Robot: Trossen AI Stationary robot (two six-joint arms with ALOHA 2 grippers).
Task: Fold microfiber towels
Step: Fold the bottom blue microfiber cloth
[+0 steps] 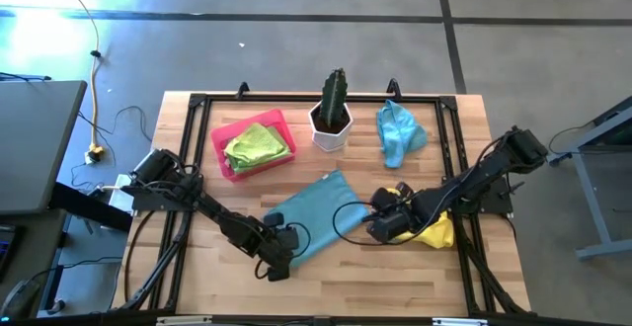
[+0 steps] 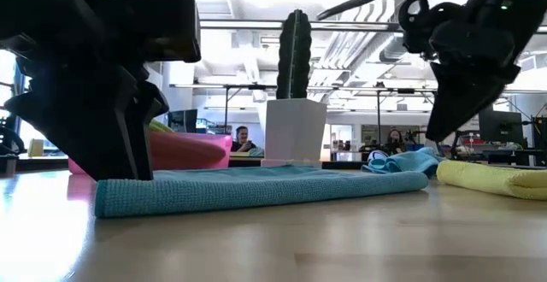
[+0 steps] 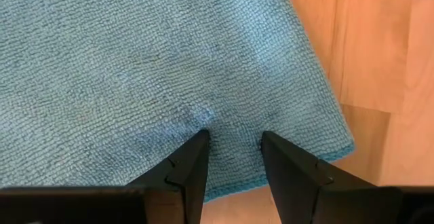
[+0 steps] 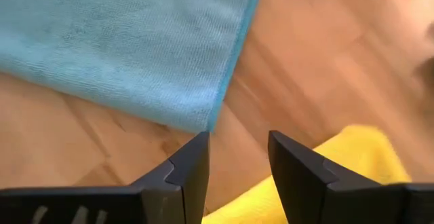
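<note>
High view, from the left: the pink tray (image 1: 219, 140) holds a crumpled lime green towel (image 1: 258, 145). Nearer the front edge, the left gripper (image 1: 281, 257) is down on the near corner of the flat light blue towel (image 1: 311, 212); the left wrist view shows both fingertips (image 3: 193, 157) pressed into the cloth (image 3: 135, 68) with a small pucker between them, jaws parted, nothing lifted. A potted cactus (image 1: 334, 109) stands behind the towel, and a second light blue towel (image 1: 398, 133) lies bunched to its right. The right gripper (image 1: 380, 225) hangs just beside the flat towel's right corner, jaws open and empty; its wrist view shows bare wooden table (image 4: 319, 54) between the fingers. A yellow towel (image 1: 436, 231) lies partly under that arm.
</note>
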